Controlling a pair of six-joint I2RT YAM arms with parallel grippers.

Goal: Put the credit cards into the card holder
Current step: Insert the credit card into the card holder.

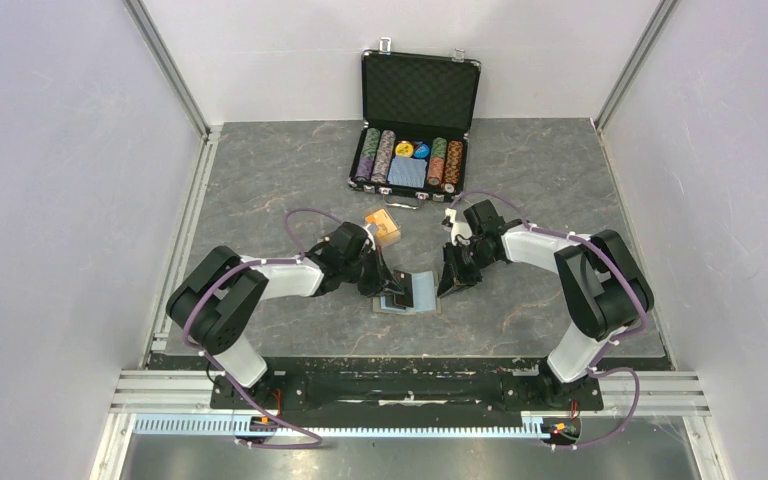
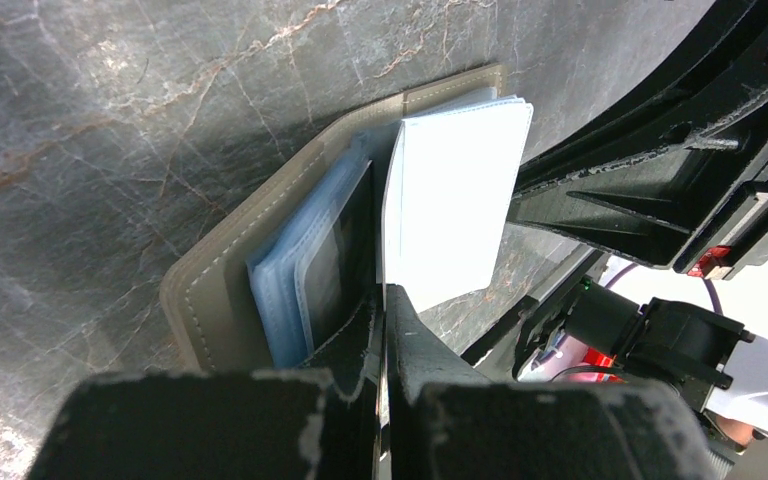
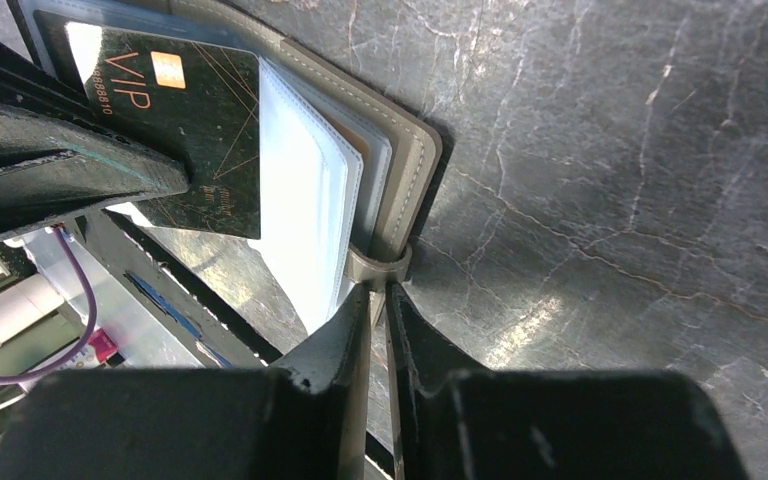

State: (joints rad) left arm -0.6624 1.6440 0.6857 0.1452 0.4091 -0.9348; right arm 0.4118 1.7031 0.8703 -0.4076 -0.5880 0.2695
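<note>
The left gripper (image 2: 385, 298) was clamped on the black card (image 3: 195, 125), whose leading edge lay at the open card holder (image 3: 420, 165) just ahead of its tips, while the right gripper (image 3: 380, 297) pinched the holder's strap tab (image 3: 378, 268), where slippage could let the holder shift and jam the card.
</note>
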